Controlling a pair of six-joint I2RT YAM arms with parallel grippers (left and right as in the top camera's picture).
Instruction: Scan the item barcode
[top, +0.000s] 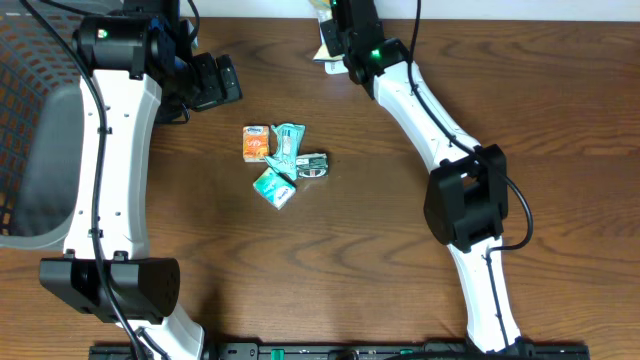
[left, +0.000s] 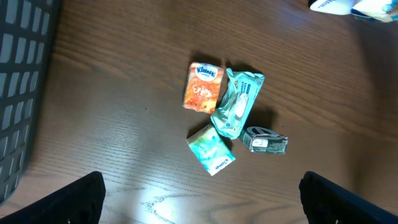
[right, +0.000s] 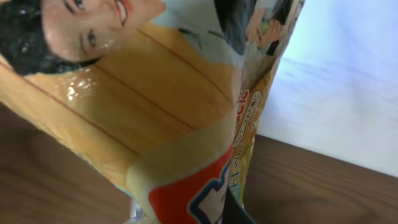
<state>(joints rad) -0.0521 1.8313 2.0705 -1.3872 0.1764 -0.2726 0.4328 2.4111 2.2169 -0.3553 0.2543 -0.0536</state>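
Note:
My right gripper (top: 335, 40) is at the table's far edge, shut on the item, a yellow snack packet (right: 155, 118) printed with a face and a red-and-white label. The packet fills the right wrist view, and one dark finger (right: 235, 210) shows behind its lower edge. No barcode is visible on it. From overhead only a pale corner of the packet (top: 324, 32) shows beside the gripper. My left gripper (top: 215, 82) hangs open at the back left, above and left of the loose packs, nothing between its fingers (left: 84, 199).
Mid-table lie an orange Kleenex pack (top: 256, 142), a teal wipes pouch (top: 288, 147), a small dark box (top: 313, 165) and a teal tissue pack (top: 273, 187). A dark mesh basket (top: 25, 120) stands at the left edge.

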